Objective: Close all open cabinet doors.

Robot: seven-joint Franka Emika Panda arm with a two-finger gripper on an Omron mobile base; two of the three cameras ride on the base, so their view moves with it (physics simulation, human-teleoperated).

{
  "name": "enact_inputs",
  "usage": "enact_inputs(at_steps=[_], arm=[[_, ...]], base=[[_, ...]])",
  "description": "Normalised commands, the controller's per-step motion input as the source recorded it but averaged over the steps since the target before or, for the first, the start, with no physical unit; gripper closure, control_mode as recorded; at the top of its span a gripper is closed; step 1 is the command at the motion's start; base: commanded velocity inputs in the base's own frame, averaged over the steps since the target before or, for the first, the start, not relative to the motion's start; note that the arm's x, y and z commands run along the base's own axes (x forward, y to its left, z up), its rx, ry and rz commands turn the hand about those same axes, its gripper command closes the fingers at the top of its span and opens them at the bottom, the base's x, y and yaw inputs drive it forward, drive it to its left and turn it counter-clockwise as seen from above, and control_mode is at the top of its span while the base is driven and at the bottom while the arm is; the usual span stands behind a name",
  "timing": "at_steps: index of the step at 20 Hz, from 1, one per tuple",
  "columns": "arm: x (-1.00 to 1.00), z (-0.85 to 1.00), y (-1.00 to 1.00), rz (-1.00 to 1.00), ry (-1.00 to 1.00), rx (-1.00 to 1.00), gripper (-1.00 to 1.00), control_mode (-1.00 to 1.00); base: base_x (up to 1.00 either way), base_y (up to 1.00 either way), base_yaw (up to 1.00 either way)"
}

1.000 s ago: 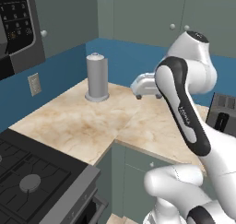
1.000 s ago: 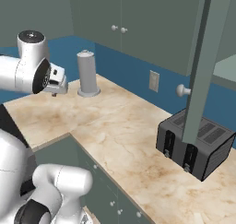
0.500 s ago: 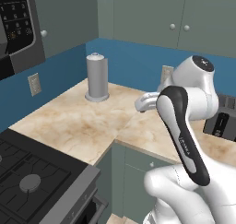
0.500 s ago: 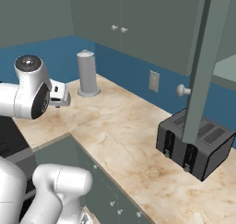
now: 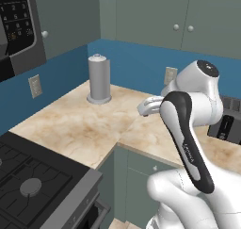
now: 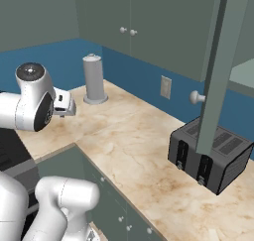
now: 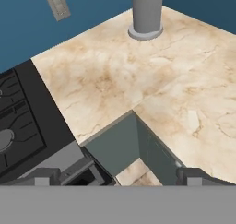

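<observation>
I saw the open cabinet door [image 6: 218, 71] standing edge-on above the toaster [image 6: 211, 153], far to the right. My gripper [image 7: 120, 174], jaws spread and empty, pointed left over the countertop [image 7: 138, 85], away from it.

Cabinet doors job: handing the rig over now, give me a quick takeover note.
Gripper: open, holding nothing, hanging over the marble counter near the stove corner.
Open grey-green cabinet door: swung out edge-on above the black toaster, round pale knob facing the arm.
Closed grey-green upper doors behind the grey canister: shut.
Done: nothing visible. Left: reach the open door and push it shut.
</observation>
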Motion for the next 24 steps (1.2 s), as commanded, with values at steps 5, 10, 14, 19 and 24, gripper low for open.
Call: enact_inputs(at_steps=[5, 10, 14, 19, 24], arm=[[0.00, 0.00, 0.00, 0.00, 0.00, 0.00, -1.00, -1.00], [0.00, 0.00, 0.00, 0.00, 0.00, 0.00, -1.00, -1.00], [0.00, 0.00, 0.00, 0.00, 0.00, 0.00, -1.00, -1.00], [0.00, 0.00, 0.00, 0.00, 0.00, 0.00, -1.00, 1.00], [0.00, 0.00, 0.00, 0.00, 0.00, 0.00, -1.00, 1.00]], base=[[0.00, 0.00, 0.00], [0.00, 0.00, 0.00], [0.00, 0.00, 0.00], [0.00, 0.00, 0.00], [0.00, 0.00, 0.00]])
